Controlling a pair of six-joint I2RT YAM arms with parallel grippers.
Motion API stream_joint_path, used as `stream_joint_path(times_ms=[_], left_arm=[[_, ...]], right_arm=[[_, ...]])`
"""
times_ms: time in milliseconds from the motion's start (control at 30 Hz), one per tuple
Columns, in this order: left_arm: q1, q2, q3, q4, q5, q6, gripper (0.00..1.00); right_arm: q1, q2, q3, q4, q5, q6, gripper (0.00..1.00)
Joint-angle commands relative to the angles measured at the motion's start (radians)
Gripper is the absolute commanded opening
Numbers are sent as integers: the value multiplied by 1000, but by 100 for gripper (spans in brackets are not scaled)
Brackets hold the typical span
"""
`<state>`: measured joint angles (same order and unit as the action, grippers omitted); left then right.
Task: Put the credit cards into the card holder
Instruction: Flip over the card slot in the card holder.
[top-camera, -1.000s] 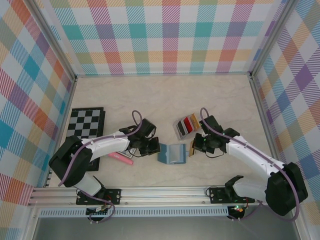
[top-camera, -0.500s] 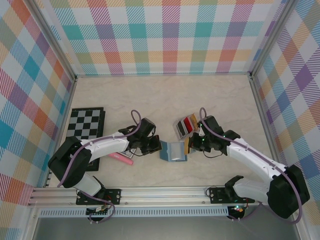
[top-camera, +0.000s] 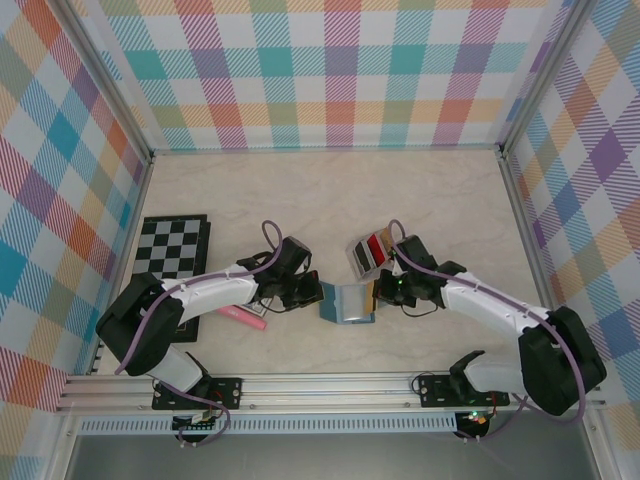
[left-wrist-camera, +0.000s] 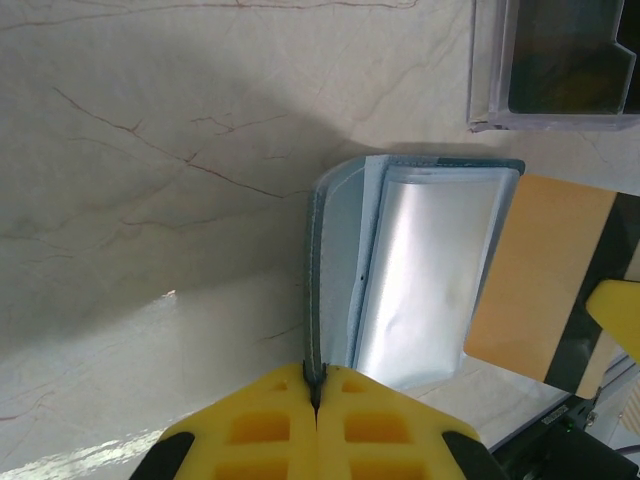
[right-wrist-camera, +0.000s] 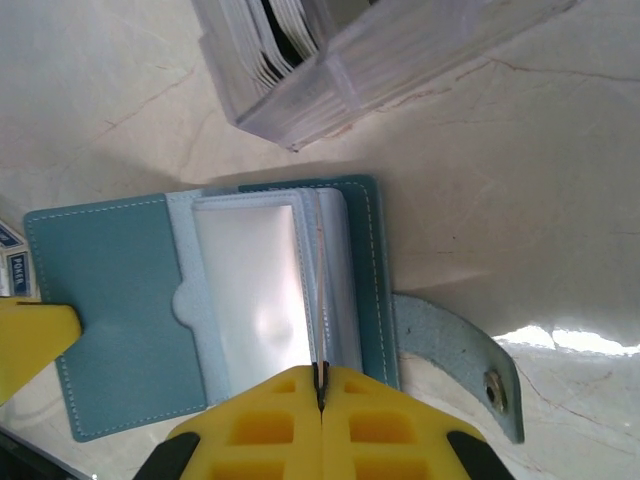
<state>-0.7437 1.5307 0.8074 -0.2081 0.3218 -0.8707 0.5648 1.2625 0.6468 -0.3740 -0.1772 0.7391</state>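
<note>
Marble-look tabletop (top-camera: 300, 190), teal card holder (top-camera: 347, 303) open at centre.
Its stitched cover is clamped by the left gripper (left-wrist-camera: 314, 385); the right gripper (right-wrist-camera: 320, 385) clamps a tan-gold card (left-wrist-camera: 535, 270) at the glossy sleeves; credit cards (top-camera: 372, 248) just behind.

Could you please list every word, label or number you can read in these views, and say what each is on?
On the blue-and-white item at the left edge of the right wrist view: small print, too blurred to read.
On the tan-gold card: no readable text.
On the card holder: no lettering visible.
Nothing else is legible.
</note>
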Motion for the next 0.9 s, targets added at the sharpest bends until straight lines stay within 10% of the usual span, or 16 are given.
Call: stream_joint_path(times_ms=[0, 867], left_arm=[[3, 23, -10, -17, 6, 20, 0], [4, 55, -7, -41, 0, 53, 0]], right_arm=[[10, 20, -16, 32, -1, -30, 3], [12, -41, -24, 4, 36, -113, 4]])
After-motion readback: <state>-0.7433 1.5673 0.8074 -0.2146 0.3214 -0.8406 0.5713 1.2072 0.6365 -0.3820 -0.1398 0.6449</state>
